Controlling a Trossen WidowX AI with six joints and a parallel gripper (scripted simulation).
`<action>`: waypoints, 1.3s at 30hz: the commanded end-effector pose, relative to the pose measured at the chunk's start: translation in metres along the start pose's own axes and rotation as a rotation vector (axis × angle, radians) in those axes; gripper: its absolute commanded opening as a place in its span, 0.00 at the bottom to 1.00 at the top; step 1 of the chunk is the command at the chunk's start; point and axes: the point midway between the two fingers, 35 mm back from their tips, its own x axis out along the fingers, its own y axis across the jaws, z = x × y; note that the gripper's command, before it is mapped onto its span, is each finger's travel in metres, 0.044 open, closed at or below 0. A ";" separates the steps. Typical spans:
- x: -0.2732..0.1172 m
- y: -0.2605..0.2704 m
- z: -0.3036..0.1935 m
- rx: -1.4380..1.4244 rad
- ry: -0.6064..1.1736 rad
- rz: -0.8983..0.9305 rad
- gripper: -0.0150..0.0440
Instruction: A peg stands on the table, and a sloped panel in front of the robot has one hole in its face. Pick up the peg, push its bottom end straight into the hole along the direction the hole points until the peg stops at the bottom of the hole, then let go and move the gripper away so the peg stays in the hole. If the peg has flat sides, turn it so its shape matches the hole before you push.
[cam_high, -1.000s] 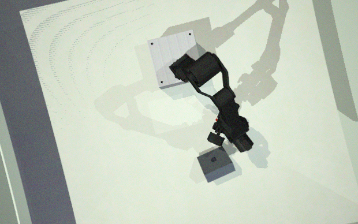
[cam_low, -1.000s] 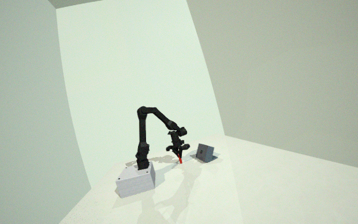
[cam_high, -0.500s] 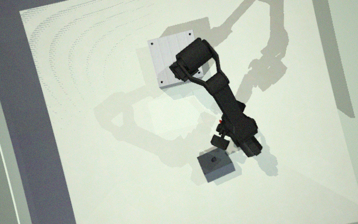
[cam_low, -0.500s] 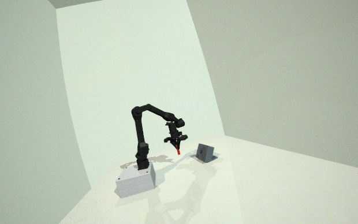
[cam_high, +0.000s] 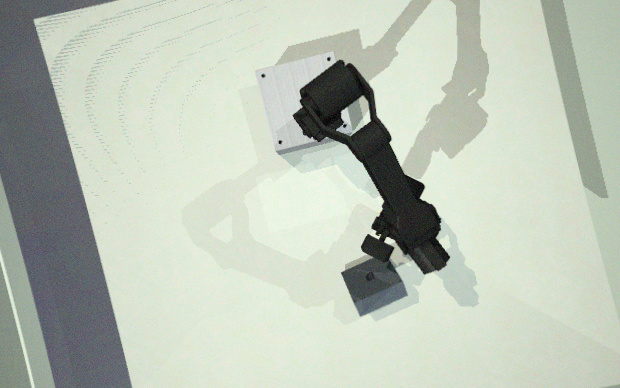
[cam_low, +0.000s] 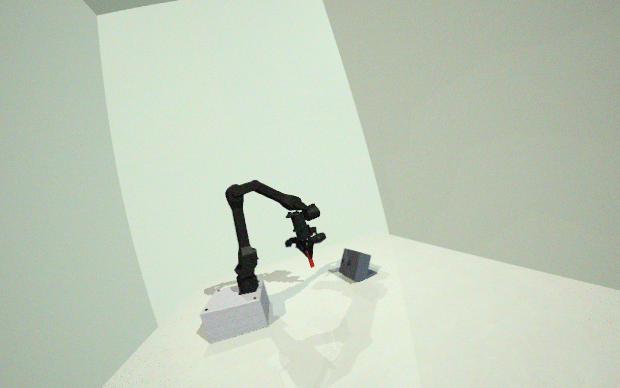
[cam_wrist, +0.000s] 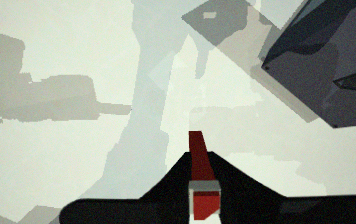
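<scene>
The black parallel-jaw gripper (cam_low: 306, 245) grips the slim red square-sided peg (cam_low: 309, 260) in the air, near the dark grey sloped panel (cam_low: 356, 265). Likely faults: the flats mismatching the small hole (cam_high: 370, 275), or an off-axis push jamming the peg.

We see the red peg (cam_low: 310, 260), slim with flat sides, hanging tilted in the air just short of the grey panel (cam_low: 356, 264), its free end angled down toward the panel's side. The panel sits on the counter (cam_low: 450, 310), its sloped face showing one small dark hole (cam_high: 370, 275).
</scene>
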 end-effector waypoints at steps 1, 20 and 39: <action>0.001 -0.001 -0.002 0.020 -0.019 -0.002 0.25; 0.007 -0.012 -0.005 0.107 -0.119 -0.032 0.25; 0.011 -0.023 -0.009 0.190 -0.219 -0.063 0.25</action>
